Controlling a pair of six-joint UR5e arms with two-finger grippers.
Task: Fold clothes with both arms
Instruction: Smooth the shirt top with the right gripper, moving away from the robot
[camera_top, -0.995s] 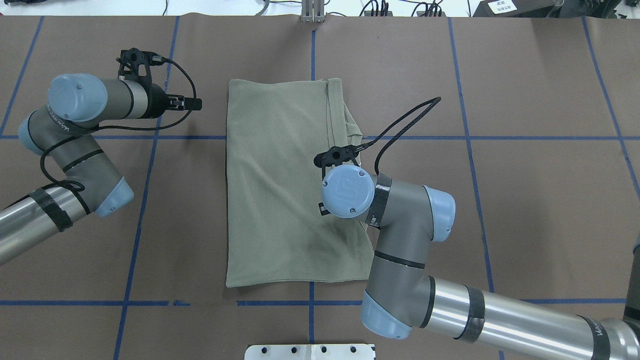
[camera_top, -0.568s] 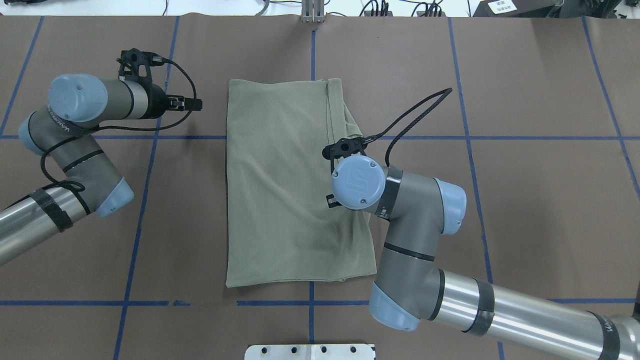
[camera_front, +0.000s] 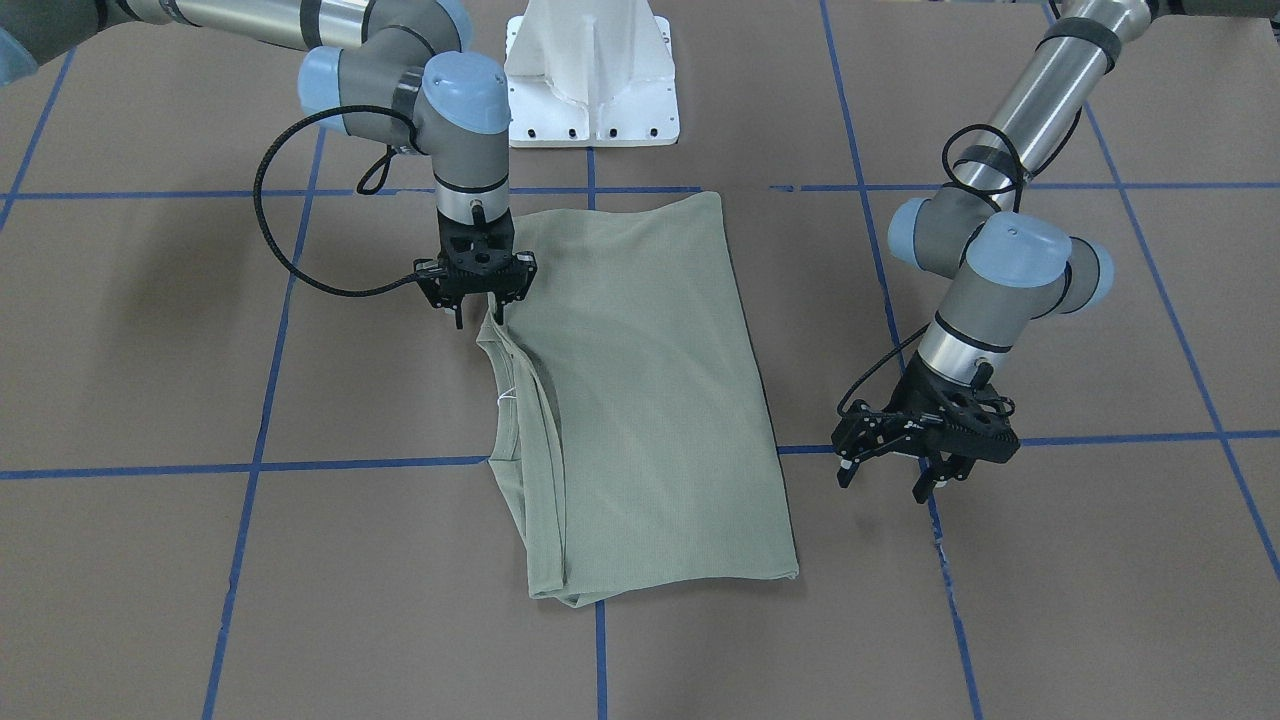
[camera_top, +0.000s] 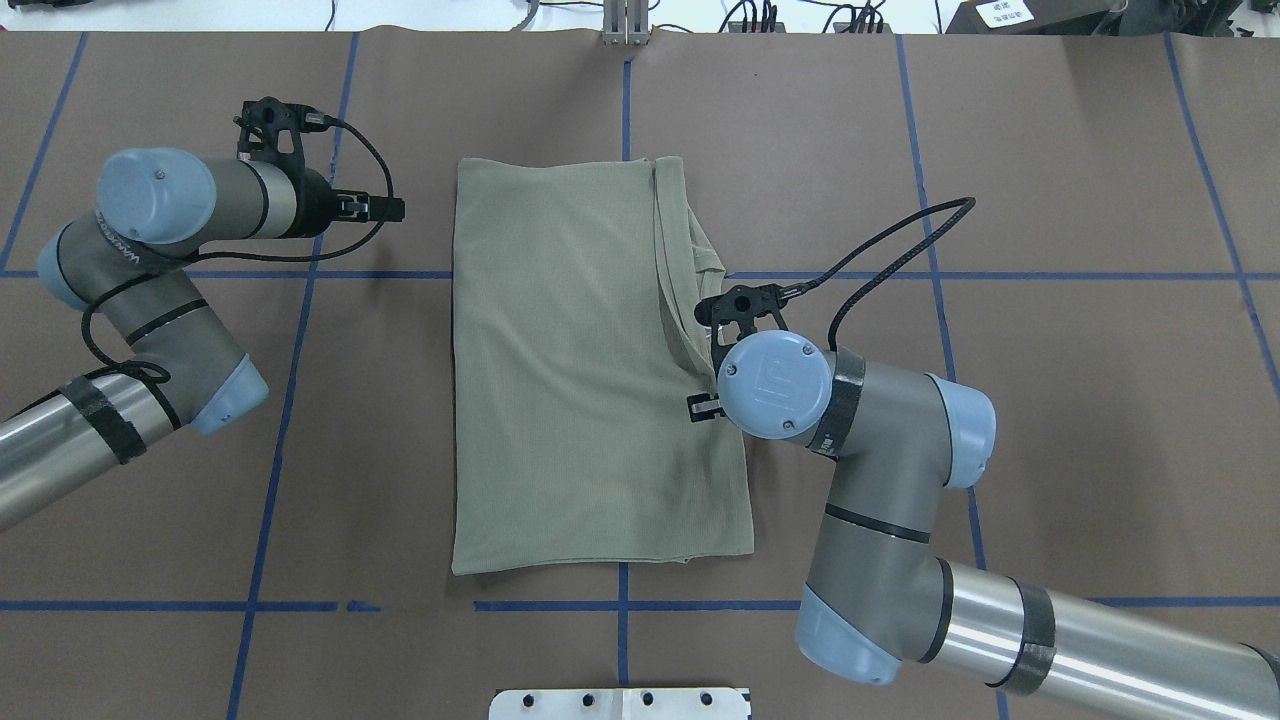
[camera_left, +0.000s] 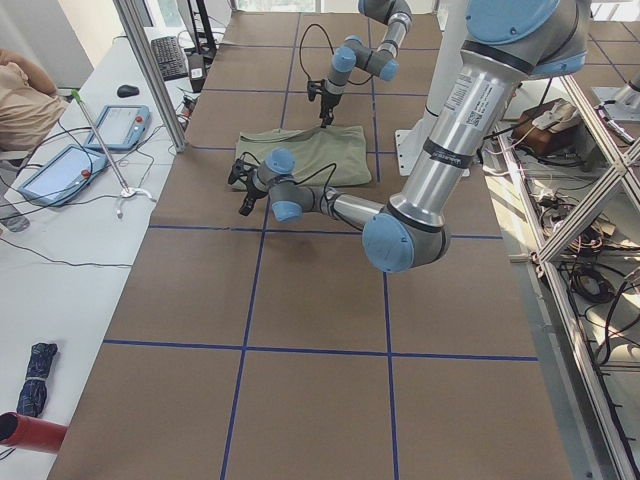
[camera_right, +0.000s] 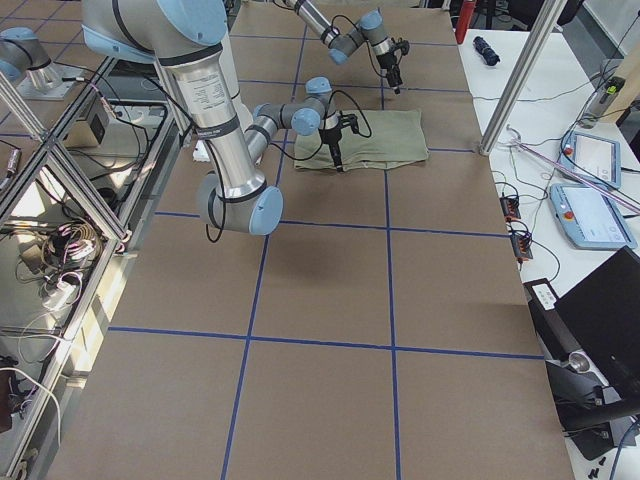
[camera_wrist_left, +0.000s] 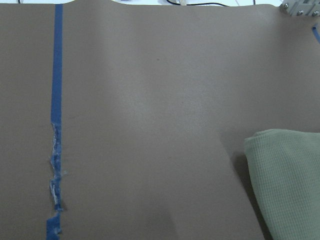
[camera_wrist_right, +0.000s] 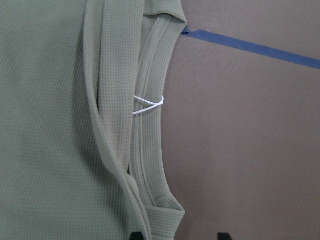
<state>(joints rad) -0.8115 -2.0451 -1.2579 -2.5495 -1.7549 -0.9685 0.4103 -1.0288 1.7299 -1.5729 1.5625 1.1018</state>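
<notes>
The pale green shirt (camera_top: 560, 370) lies flat, folded lengthwise, in the middle of the brown table. Its ribbed collar with a white string loop (camera_wrist_right: 148, 102) sits along the edge nearest my right arm. My right gripper (camera_front: 478, 318) points straight down over that edge, just past the collar. It is open: one fingertip is above the fabric's edge and the other above bare table, with nothing held. My left gripper (camera_front: 880, 485) hovers open over bare table beside the shirt's far corner (camera_wrist_left: 290, 185), a short gap away.
The white pedestal base (camera_front: 592, 75) stands at the robot's edge of the table. Blue tape lines (camera_top: 290, 275) cross the brown cover. A black cable (camera_top: 880, 240) loops out from my right wrist. A side bench with tablets (camera_left: 115, 125) runs along the far side.
My right arm has slid sideways from just inside the shirt's collar-side edge to the edge itself. The left arm has not moved, and the shirt's collar-side edge has been pulled outward a little.
</notes>
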